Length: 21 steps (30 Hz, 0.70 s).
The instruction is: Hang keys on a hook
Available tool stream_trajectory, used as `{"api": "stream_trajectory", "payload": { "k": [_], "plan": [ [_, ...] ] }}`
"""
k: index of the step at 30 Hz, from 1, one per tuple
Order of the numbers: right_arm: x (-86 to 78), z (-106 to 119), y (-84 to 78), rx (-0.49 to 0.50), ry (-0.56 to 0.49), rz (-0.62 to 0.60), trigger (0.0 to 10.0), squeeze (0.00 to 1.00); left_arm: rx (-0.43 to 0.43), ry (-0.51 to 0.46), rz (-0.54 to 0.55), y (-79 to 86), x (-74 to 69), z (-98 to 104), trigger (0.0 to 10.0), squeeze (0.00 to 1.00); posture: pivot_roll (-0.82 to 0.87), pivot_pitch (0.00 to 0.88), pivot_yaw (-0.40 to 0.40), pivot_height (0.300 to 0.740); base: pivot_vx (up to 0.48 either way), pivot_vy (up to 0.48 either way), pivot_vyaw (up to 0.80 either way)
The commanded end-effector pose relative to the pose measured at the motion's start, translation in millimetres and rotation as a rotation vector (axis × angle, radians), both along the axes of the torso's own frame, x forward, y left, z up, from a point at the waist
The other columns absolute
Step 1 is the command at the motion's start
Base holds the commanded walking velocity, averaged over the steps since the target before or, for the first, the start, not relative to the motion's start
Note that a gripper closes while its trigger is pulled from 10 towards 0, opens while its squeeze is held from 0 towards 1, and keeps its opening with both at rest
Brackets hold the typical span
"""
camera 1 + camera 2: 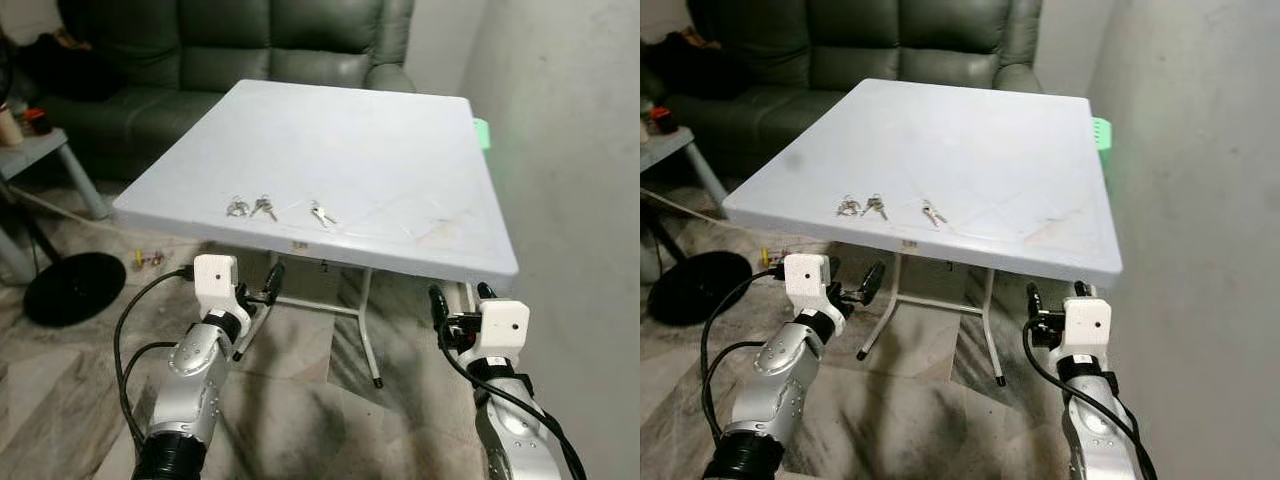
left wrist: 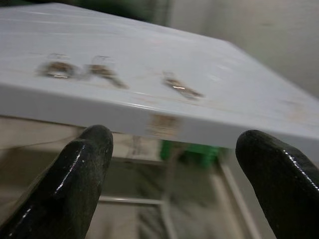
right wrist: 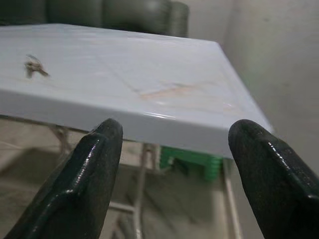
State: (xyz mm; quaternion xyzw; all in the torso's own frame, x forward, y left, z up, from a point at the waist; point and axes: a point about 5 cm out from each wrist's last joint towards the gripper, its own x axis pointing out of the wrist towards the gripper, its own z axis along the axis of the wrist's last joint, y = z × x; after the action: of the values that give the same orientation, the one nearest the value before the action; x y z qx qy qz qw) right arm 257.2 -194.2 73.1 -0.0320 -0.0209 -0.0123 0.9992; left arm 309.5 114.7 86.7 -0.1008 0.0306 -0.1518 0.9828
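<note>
At the far left of the left eye view a grey side table (image 1: 35,150) carries a cup (image 1: 10,125), and below it a round black base (image 1: 75,288) sits on the marbled floor (image 1: 300,400). Across the top of the frame runs a dark green leather sofa (image 1: 250,45).

The middle of the frame is taken by a white folding table (image 1: 400,140) with a scuffed top and thin metal legs (image 1: 368,320). The keys lie near its front edge, left of centre, in three small lots. A bunch on a ring (image 1: 237,207) lies furthest left. A second key (image 1: 264,206) is just beside it, and a third key (image 1: 321,214) sits a little apart to the right. No hook can be made out in any view.

In the lower left, the left gripper (image 1: 262,297) is held below the table's front edge, under the two left-hand keys. In the left wrist view its black fingers (image 2: 75,179) are spread wide apart with nothing between them, and the table edge and the blurred keys lie beyond.

In the lower right, the right gripper (image 1: 458,303) sits below the table's front right corner. Its fingers (image 3: 84,184) are likewise spread and hold nothing. One key (image 3: 34,65) shows far off on the tabletop in the right wrist view.

Beyond the table's far right corner a green plastic object (image 1: 483,132) stands against the pale wall (image 1: 570,150) that fills the right side of the frame.
</note>
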Motion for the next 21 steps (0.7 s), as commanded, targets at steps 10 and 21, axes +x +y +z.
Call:
{"api": "stream_trajectory", "payload": {
  "k": [10,21],
  "plan": [
    [3.1,3.2,7.2,0.017,-0.011,0.02,10.0,0.0,0.013,0.012,0.035,11.5,2.1,-0.5,10.0,0.0,0.03,0.0,-0.036,0.74,0.0,0.317,0.0],
    [0.2,3.0,6.0,0.018,-0.008,0.015,10.0,0.0,0.003,0.021,0.046,12.0,1.6,-1.3,10.0,0.0,0.02,0.0,-0.038,0.74,0.0,0.349,0.0]
  ]
}}
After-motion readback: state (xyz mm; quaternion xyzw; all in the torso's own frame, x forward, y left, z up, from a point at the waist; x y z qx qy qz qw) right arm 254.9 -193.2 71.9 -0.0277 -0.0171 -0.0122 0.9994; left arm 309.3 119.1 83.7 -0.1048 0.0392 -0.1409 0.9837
